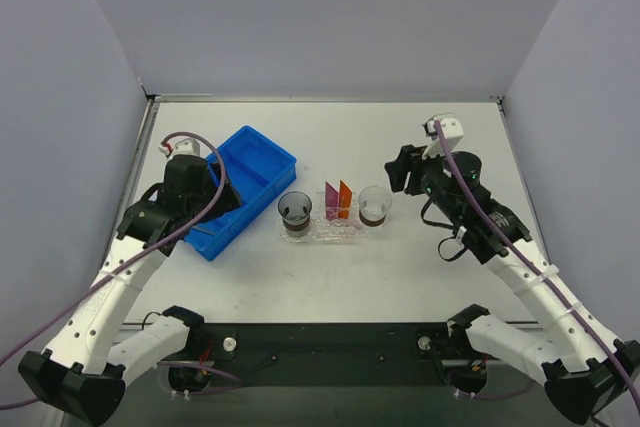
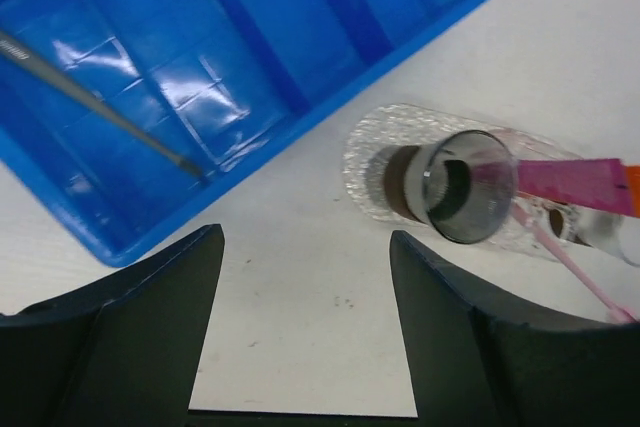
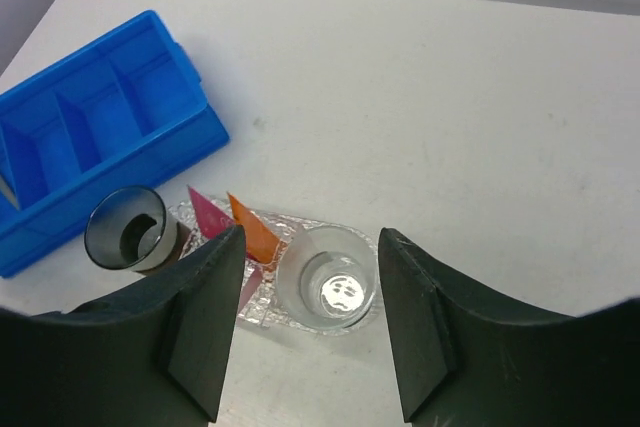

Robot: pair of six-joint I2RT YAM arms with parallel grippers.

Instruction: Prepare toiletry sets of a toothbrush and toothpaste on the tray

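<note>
The clear bumpy tray (image 1: 330, 231) lies mid-table. A dark-bottomed cup (image 1: 296, 212) stands at its left end and a clear cup (image 1: 374, 205) at its right. Between them stand the magenta toothpaste (image 1: 331, 199) and the orange toothpaste (image 1: 345, 197). In the left wrist view the pale pink toothbrush (image 2: 570, 262) lies slanted across the tray (image 2: 368, 152), beside the magenta tube (image 2: 575, 182). My left gripper (image 2: 305, 242) is open over bare table by the bin's corner. My right gripper (image 3: 310, 242) is open above the clear cup (image 3: 330, 285), holding nothing.
The blue compartmented bin (image 1: 240, 182) sits left of the tray, partly under my left arm. A thin grey stick (image 2: 100, 107) lies inside the bin (image 2: 300, 57). Grey walls close the table on three sides.
</note>
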